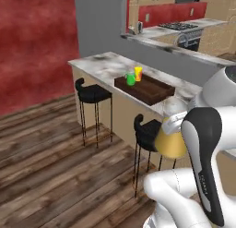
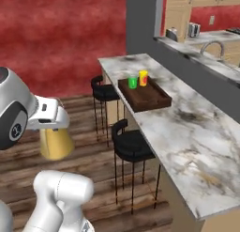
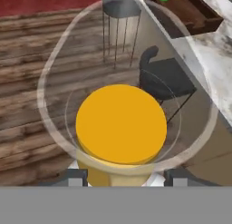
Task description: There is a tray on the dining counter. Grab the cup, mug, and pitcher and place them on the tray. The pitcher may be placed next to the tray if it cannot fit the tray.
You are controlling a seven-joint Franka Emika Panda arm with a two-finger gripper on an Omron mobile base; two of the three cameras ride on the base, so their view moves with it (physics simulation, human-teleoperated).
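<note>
Both base views look forward and down from behind the arm, sharing the dining counter (image 1: 106, 65) and tray (image 2: 145, 97); the hand view apparently peers close into the pitcher (image 3: 120, 123).

Even, flat rendered light, soft low-resolution blur, no strong shadows or glare.

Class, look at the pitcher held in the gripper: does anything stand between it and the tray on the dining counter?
The pitcher hangs off the counter's edge, above the floor. Two black stools stand below counter height. On the tray, the mug and cup occupy the far end; nothing visible blocks the near end.
</note>
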